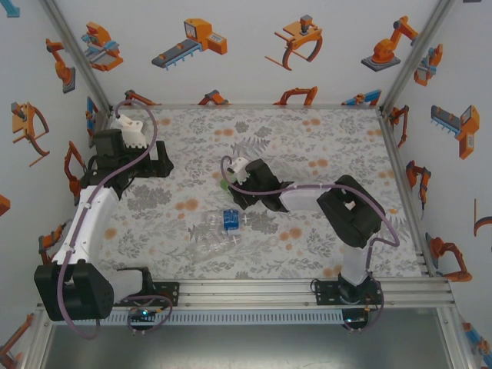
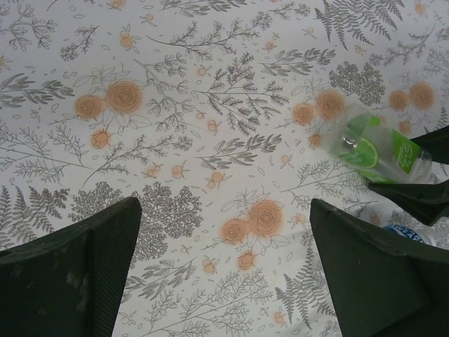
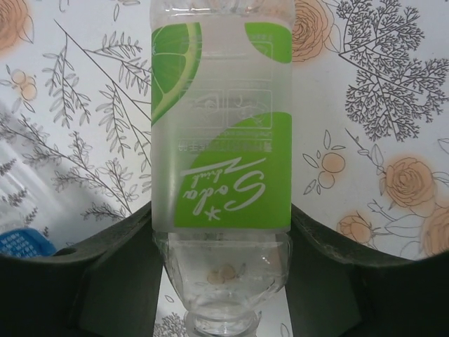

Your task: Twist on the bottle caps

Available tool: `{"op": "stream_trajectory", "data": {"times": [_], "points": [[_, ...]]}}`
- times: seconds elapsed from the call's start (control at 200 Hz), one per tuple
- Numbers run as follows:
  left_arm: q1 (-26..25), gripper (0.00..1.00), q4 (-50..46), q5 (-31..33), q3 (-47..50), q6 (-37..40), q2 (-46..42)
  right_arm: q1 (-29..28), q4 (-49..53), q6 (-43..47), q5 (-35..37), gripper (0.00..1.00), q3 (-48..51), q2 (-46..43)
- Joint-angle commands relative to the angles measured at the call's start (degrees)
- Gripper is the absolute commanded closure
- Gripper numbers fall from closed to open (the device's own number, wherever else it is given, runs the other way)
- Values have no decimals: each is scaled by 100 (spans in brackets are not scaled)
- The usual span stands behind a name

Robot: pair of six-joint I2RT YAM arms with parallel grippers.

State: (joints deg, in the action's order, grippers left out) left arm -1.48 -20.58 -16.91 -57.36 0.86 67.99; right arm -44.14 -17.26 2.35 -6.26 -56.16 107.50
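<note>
1. Clear plain bottle (image 1: 206,244): is lying on its side nearest the arm bases. Thin, transparent, ribbed plastic that is catching the light.
2. Blue-label bottle (image 1: 228,221): is lying just beyond item 1. Clear body with a blue paper band. I cannot tell whether the two are touching.
3. Green bottle (image 3: 221,140): is lying on its side at mid-table, past item 2. Translucent round body with a glossy lime-green printed sleeve. Its long axis is running straight out from the right wrist, neck end toward the wrist and base pointing away. I cannot tell whether the neck is carrying a cap.
4. Right gripper (image 3: 222,232): is straddling item 3 at the shoulder, one dark matte finger against each side and square across the long axis. I cannot tell whether the hold is firm. This is plainly the nearer arm. In my judgement the coming move is depending on the neck being freed from under the wrist.
5. Left gripper (image 2: 224,210): is hanging with fingers spread wide and nothing between them, well apart to the far left of item 3.
6. Floral cloth (image 2: 210,105): is lying flat and matte under everything.
</note>
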Motion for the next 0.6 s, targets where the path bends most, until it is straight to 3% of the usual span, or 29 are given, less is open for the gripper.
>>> {"op": "stream_trajectory", "data": {"times": [0.0, 0.16, 0.345, 0.506, 0.596], "points": [[-36, 2, 19, -381, -18, 147, -131, -41, 115, 631, 232, 48, 83, -482], [-187, 2, -217, -908, -248, 434, -126, -40, 702, 1899, 394, 49, 154, -1143], [-595, 3, -608, -1611, -598, 883, -63, -41, 1586, 3790, 108, 50, 197, -2046], [-854, 2, -1234, -2434, -1223, 1044, 222, -68, 2275, 5089, 92, 51, 13, -2722], [-1169, 3, -1591, -2576, -1567, 1224, 345, -173, 2521, 5868, 98, 52, 6, -3074]]}}
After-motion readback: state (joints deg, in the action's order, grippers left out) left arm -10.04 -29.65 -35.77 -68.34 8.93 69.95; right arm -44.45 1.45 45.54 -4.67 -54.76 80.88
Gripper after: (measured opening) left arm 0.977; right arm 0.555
